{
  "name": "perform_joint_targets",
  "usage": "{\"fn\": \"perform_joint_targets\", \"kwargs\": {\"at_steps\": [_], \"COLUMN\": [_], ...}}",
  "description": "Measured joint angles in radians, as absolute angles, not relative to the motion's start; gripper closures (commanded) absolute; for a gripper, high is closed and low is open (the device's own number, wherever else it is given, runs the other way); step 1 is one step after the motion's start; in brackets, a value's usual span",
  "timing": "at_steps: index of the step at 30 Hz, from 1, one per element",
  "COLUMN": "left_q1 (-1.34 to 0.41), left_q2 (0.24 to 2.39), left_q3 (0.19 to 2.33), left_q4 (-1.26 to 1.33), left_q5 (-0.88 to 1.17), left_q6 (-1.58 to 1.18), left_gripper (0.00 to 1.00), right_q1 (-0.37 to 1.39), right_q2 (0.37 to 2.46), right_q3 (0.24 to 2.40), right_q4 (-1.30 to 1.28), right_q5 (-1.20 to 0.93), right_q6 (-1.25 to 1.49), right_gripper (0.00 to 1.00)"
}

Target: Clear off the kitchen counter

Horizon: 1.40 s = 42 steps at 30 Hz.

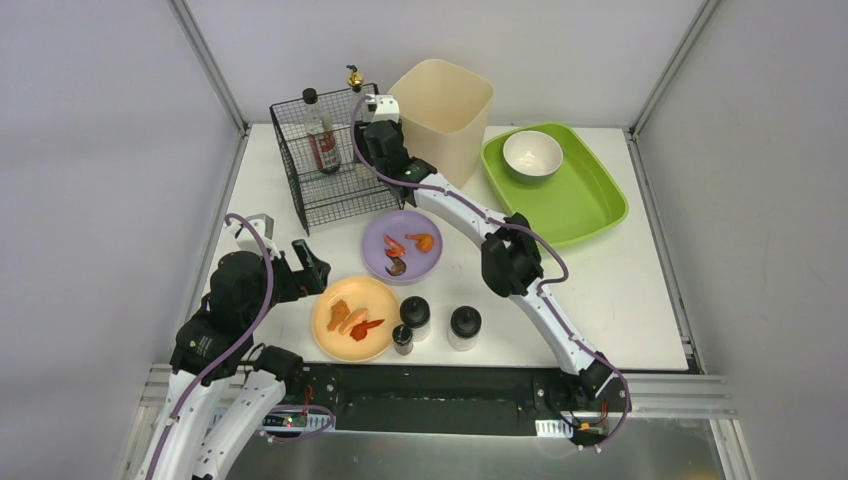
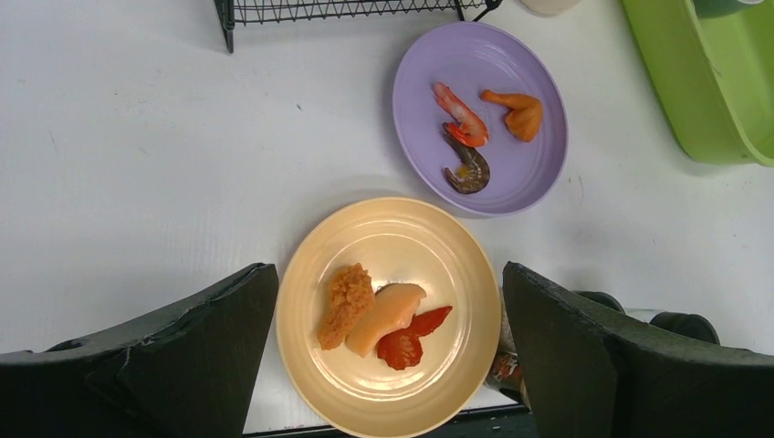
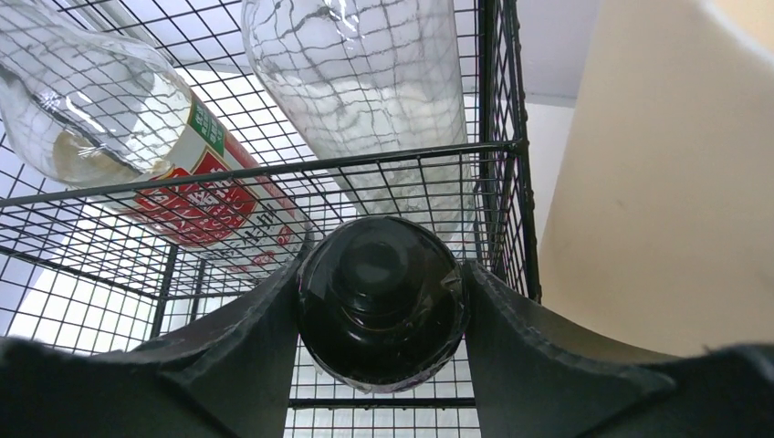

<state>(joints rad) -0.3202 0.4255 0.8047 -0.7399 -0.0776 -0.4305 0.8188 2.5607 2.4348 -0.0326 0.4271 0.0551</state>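
Observation:
The white kitchen counter (image 1: 640, 290) holds plates, jars, a basket, a bin and a tray. My right gripper (image 1: 368, 122) is shut on a jar with a black lid (image 1: 354, 77) and holds it at the right end of the black wire basket (image 1: 300, 190). In the right wrist view the jar's round dark lid (image 3: 381, 310) sits tight between my fingers (image 3: 381, 272). My left gripper (image 1: 310, 268) is open and empty above the orange plate (image 2: 402, 246) of food.
The basket holds a red-labelled bottle (image 1: 322, 145) and a clear bottle (image 3: 365, 82). A beige bin (image 1: 445, 115) stands beside it. A green tray (image 1: 590, 200) holds a white bowl (image 1: 532, 153). A purple plate (image 1: 375, 262) with shrimp, two black-lidded jars (image 1: 415, 315) and a small bottle (image 1: 402, 338) are near the front.

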Motion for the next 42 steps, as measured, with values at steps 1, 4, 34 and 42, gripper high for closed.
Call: {"fn": "perform_joint_targets", "kwargs": {"at_steps": [1,4,34,42], "left_q1": [-0.318,-0.312,-0.312,-0.312], "left_q2": [0.426,0.426,0.426,0.429], "left_q3": [0.804,0.804,0.802,0.802], "left_q4": [-0.74,-0.739,-0.739,-0.739], "left_q5": [-0.076,-0.074,-0.068,-0.036], "left_q6": [-0.43,-0.43,-0.43,-0.427], "left_gripper": [0.02,0.03,0.0,0.0], "right_q1": [0.819,0.823,0.96,1.012], "right_q2": [2.561,2.564,2.216,1.864], "right_q3": [2.435,2.435,1.942,1.638], "right_q4": [-0.032,-0.023,0.208,0.226], "right_q5": [0.427,0.432,0.565,0.662], "right_q6": [0.05,0.031,-0.155,-0.145], "right_gripper": [0.36,0.32,0.15,0.11]}}
